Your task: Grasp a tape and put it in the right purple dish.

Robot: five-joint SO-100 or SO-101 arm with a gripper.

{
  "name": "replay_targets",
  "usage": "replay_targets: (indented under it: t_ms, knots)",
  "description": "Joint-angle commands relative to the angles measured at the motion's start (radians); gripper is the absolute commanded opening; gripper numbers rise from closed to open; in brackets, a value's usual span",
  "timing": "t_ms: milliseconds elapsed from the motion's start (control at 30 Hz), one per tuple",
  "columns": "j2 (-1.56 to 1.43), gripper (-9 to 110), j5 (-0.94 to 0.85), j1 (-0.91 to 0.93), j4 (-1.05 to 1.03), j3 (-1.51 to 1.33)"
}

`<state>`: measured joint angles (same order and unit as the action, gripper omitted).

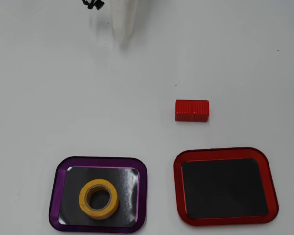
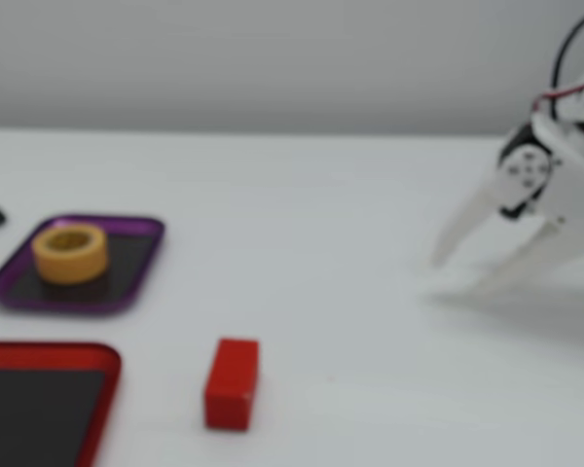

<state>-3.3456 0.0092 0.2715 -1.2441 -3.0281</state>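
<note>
White tabletop: I see the tape point(image 1: 98, 199) lying inside the purple dish point(image 1: 55, 193), my gripper point(image 2: 462, 274) spread open, well apart.

a smooth, matte white tabletop point(image 1: 225, 54) fills the overhead view, evenly lit, with soft faint shadows. in the fixed view the same white surface point(image 2: 302, 224) runs back to a plain, pale grey wall point(image 2: 273, 58), blurred and featureless, meeting it along a straight edge.

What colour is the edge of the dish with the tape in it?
Shiny purple. The dish rim shows best in the overhead view, around the yellow tape.
</note>
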Motion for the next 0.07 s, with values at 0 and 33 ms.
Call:
replay_targets:
  t_ms: [0, 33]
  knots:
    - [-0.06, -1, 0.005, -0.051, -0.003, -0.009]
    - [-0.06, 0, 0.003, -0.071, -0.003, -0.009]
